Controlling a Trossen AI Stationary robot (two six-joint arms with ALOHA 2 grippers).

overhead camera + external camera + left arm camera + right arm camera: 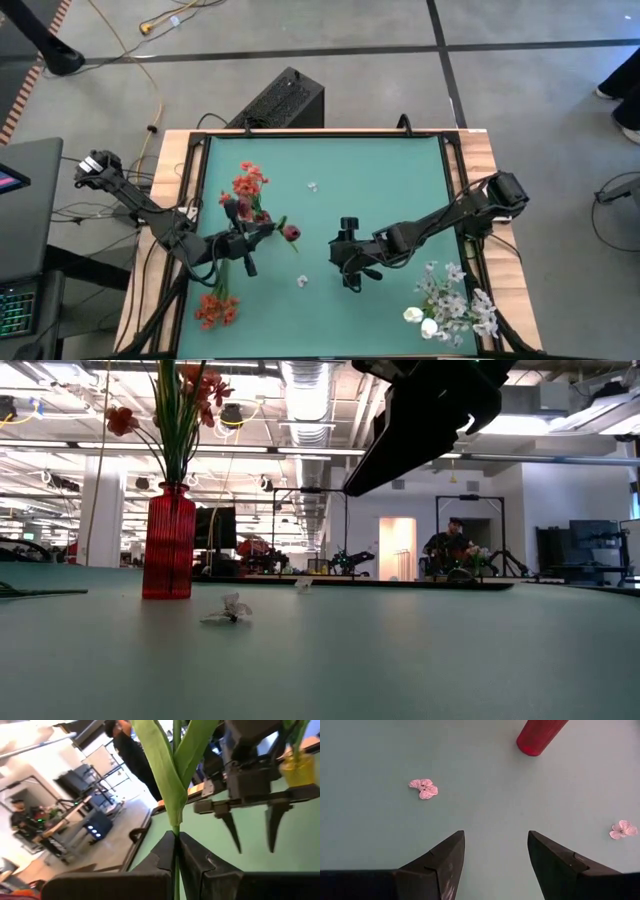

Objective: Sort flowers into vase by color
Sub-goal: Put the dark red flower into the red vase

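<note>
Two hands, one red vase, flowers in three groups

We counted one red vase (168, 540) holding orange-red flowers (247, 184); one orange-red bunch (215, 308) lay on the table and one white spray (452, 303) stood in a yellow vase; two loose white blossoms (423, 789); left hand (176, 851) clamped a green stem (175, 765); right hand (495, 857) gaped empty; we read no writing.

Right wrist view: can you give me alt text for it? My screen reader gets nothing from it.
The right gripper hangs open over the green table, holding nothing. Two small loose pale blossoms lie on the surface, one off to one side and one near the picture's edge, and the base of the red vase stands farther ahead.
</note>
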